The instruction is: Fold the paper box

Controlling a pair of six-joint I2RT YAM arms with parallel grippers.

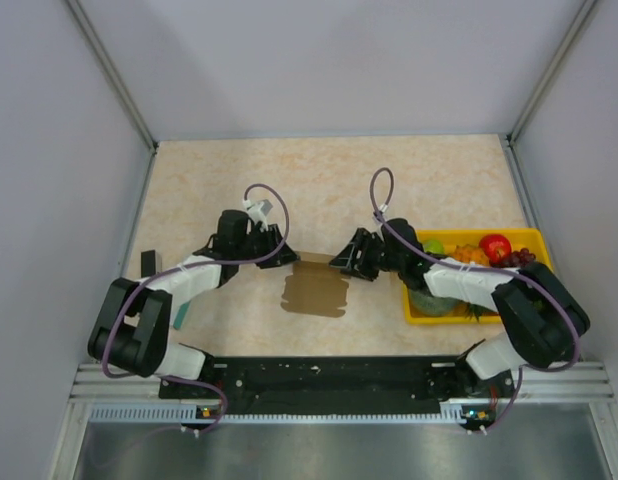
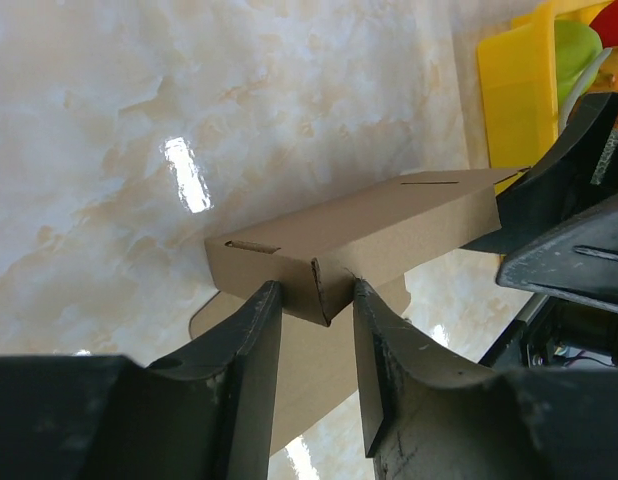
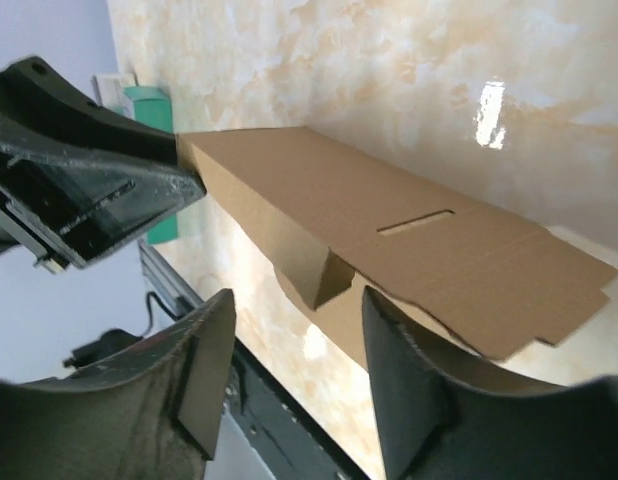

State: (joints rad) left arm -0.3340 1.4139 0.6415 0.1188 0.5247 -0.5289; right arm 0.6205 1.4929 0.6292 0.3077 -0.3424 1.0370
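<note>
On the left, your left gripper (image 1: 277, 252) stands at the left end of the paper box (image 1: 314, 290). In its wrist view the jaws are drawn in around the folded corner of that end, with one finger on each side. They are very near the cardboard, but I cannot tell whether they really press it or only stand beside it.

The paper box is in the middle of the surface (image 1: 409, 180), between your two arms. Its long axis runs left to right, from one gripper to the other. The far part is raised into a wall with a slot in it. The near part, with the cut flaps, lies flat on the surface toward the arm bases.

On the right, your right gripper (image 3: 299, 300) faces the other short end. Its jaws are released: the end corner sits between the fingers, with a clear gap on both sides. Further right is the yellow tray (image 1: 536, 240), apart from the box.

Both arms are about equally near, each at its own end. I judge that the coming move depends on this line-up. Each gripper meets a short end, not the long wall, so an unsure hold on the left could let the box turn.
</note>
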